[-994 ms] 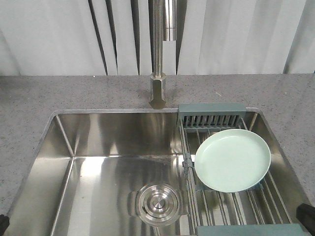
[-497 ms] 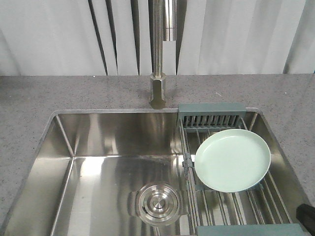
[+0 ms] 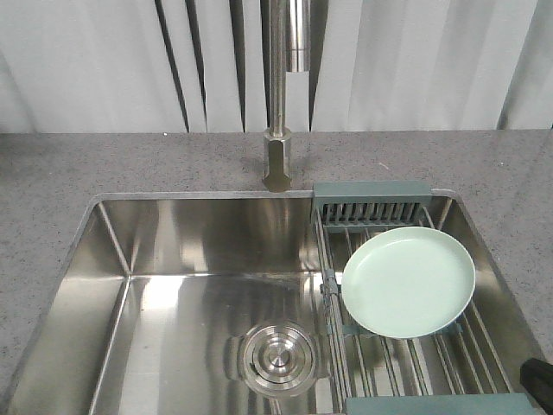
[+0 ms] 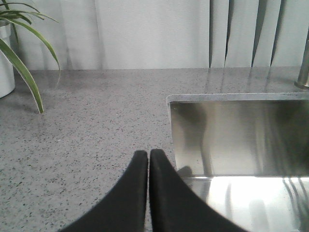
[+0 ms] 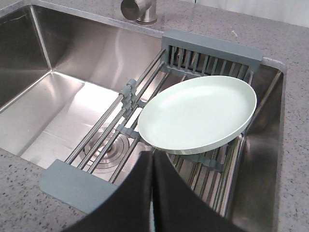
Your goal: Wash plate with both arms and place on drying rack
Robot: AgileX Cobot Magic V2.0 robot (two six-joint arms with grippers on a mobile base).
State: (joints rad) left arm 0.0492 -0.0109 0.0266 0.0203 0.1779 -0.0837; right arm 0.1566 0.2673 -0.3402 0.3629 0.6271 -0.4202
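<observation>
Biggest thing here is the grey speckled tabletop [image 3: 104, 164], with the steel sink [image 3: 173, 259] cut into it, faucet [image 3: 278, 130] at the back and round drain [image 3: 278, 357] down in the basin. The drying rack [image 3: 371, 212] spans the right end of the sink, and the mint-green plate [image 3: 408, 281] sits on its wire bars, a bit tilted, its near edge resting by a plastic crossbar.

So the plate is already on the rack, and the risk from here is mostly about knocking it. The right hand [image 5: 152, 166] is clenched with nothing in it, fingers pressed together, and sits by the sink's front right corner, clear of the plate. If it swings forward or up carelessly, I'd guess it clips the rim and the plate slides over the bars or drops into the basin.

The left hand [image 4: 148, 162] is also clenched and empty, hovering over the tabletop left of the sink, well away from the plate. Not much danger there, except maybe bumping the potted plant [image 4: 14, 43] further left.
</observation>
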